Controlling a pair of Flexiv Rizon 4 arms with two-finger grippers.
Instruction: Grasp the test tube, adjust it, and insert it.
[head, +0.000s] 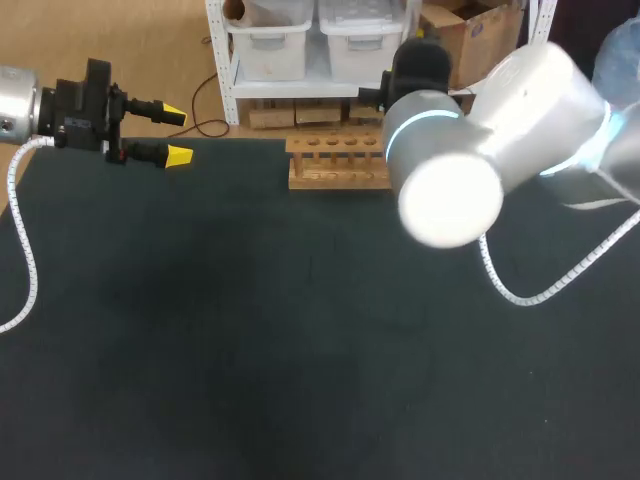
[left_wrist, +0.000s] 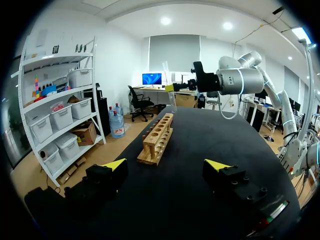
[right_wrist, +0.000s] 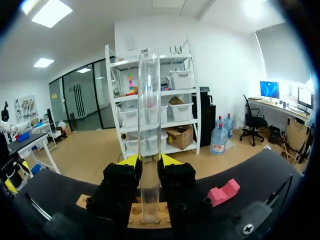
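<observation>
Risk: the right arm (head: 500, 130) hangs over the worktop (head: 250, 350) and hides the drop zone from the head view, so lining up with a hole in the rack (head: 335, 165) depends on the wrist views. If it comes down off a hole, the glass hits wood and may slip or crack.

The test tube (right_wrist: 149, 125) is over the rack and not yet in a hole. The right gripper (right_wrist: 149, 164) has its fingers clenched on it. The tube's long axis is near vertical, rounded end down toward the rack.

The left gripper (head: 175, 137) has its fingers spread, empty, well apart from the rack.

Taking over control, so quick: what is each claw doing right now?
Left claw: open, empty.
Right claw: closed on the test tube.
</observation>
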